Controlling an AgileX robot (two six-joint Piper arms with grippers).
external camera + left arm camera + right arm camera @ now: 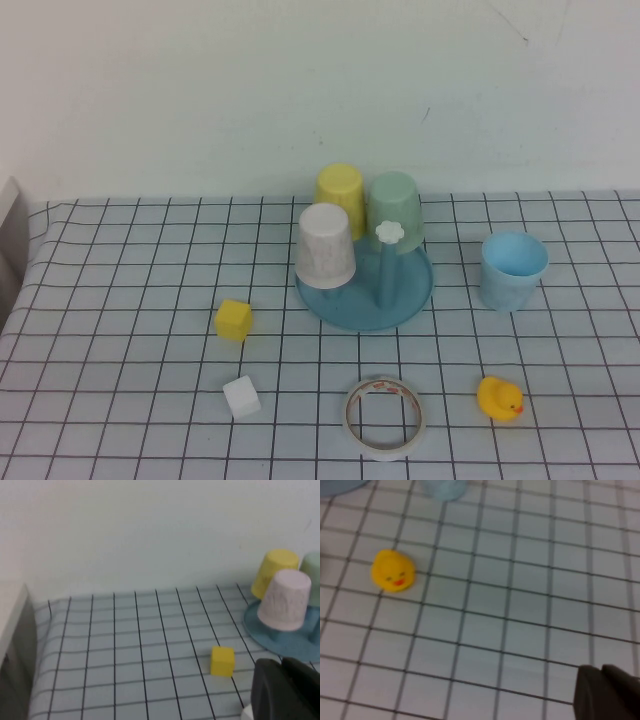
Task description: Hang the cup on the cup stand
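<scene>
Two grippers sit at the near edge, out of the high view: the left gripper shows in its wrist view as a dark shape with fingers pressed together, holding nothing, high above the table, well short of the yellow cube; the right gripper is likewise closed and empty, above bare grid cloth with the rubber duck some way off. Nearest on the table lie a tape roll, the duck to its right and a white cube to its left. Farther back stands the cup stand, carrying a white speckled cup, a yellow cup and a mint-green cup upside down, with one peg bare. The cup stands upright, mouth up, on the cloth to the right of the stand, apart from it.
</scene>
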